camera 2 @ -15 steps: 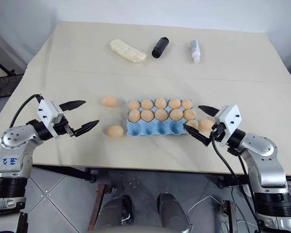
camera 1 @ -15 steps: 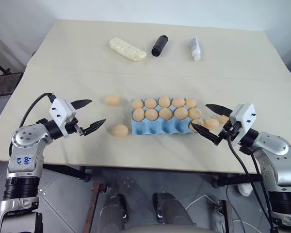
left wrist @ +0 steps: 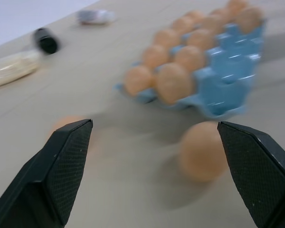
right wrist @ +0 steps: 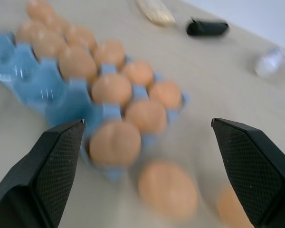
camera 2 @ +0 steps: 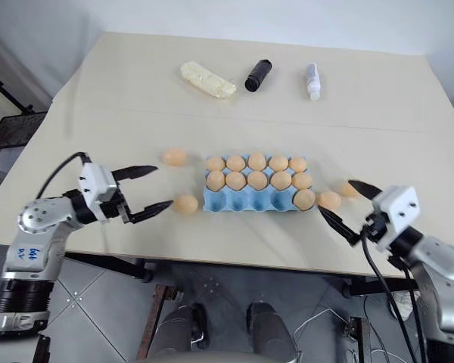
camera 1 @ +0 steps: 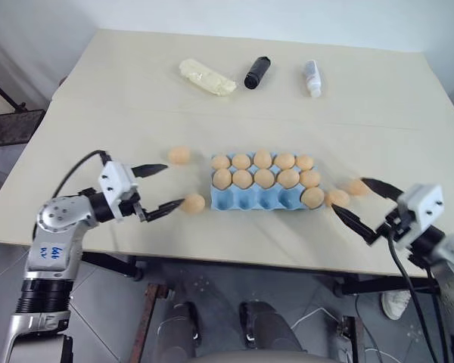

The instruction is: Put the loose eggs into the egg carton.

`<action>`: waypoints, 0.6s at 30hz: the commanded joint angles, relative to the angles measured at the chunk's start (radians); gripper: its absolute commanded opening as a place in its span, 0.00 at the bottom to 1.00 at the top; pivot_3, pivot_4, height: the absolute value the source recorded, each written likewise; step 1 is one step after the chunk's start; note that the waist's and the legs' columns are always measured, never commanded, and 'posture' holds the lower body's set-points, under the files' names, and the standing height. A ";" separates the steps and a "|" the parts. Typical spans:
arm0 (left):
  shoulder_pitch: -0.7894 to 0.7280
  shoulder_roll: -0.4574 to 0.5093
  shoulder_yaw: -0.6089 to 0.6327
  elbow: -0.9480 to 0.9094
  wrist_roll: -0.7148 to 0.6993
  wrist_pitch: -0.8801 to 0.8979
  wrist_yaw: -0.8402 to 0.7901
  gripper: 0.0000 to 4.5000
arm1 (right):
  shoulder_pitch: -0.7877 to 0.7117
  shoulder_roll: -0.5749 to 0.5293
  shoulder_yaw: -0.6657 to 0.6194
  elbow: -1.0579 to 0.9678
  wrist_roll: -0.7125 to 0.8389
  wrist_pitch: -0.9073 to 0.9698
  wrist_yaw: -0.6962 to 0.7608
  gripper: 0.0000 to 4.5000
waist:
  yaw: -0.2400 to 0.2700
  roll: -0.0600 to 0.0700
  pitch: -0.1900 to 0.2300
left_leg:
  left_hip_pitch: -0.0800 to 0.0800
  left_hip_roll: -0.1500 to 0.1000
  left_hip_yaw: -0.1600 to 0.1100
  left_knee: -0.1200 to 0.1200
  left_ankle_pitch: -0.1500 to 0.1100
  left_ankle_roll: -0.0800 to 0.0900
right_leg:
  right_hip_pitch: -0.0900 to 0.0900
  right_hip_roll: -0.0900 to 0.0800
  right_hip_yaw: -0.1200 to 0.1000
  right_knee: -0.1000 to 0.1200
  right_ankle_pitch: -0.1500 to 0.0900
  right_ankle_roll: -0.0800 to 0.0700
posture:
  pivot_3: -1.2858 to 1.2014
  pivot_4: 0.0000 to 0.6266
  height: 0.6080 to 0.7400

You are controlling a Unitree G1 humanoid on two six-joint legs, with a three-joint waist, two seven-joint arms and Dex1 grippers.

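Egg carton (camera 1: 261,198) mid-table, front cups free; left gripper (camera 1: 160,188) and right gripper (camera 1: 365,207) fingers spread, empty.

Far loose egg (left wrist: 69,124) blurred behind left finger (left wrist: 61,166); small white bottle (right wrist: 270,61) indistinct

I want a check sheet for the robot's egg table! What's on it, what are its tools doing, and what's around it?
Surface: pale beige table, seam across the middle.
Job's things: blue egg carton, back two rows full, front row holding one egg at its right end. Loose eggs: two left of it, two right of it.
Clutter: pale-yellow lump, black cylinder, small white bottle along the far side.
Tools: left tool open beside the nearer left egg; right tool open, empty.
Cables: black cable on left arm, another on right arm.
Surroundings: grey tiled floor.
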 commanded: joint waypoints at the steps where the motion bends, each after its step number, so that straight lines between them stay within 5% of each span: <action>1: -0.026 -0.025 -0.057 -0.058 -0.017 0.001 -0.044 1.00 | 0.066 0.016 -0.074 -0.039 0.014 -0.015 -0.028 1.00 | -0.004 0.000 0.000 | 0.001 0.000 0.000 0.000 0.000 0.000 | 0.000 0.000 0.001 0.001 0.000 0.000 | 0.52 0.24 1.00; 7: -0.060 -0.064 -0.127 -0.036 0.009 -0.016 -0.078 1.00 | 0.022 0.049 -0.069 0.048 -0.010 -0.026 -0.098 1.00 | -0.023 0.000 0.000 | 0.001 0.000 0.000 0.001 0.000 -0.001 | 0.001 0.000 0.001 0.001 0.003 -0.001 | 0.52 0.24 1.00; 18: -0.017 -0.039 -0.094 -0.087 -0.019 0.024 -0.083 1.00 | -0.347 0.051 0.093 0.384 -0.122 -0.014 -0.181 1.00 | -0.023 0.001 0.000 | 0.001 0.000 0.000 0.000 0.003 0.001 | -0.001 0.000 0.001 0.002 0.003 -0.002 | 0.52 0.24 1.00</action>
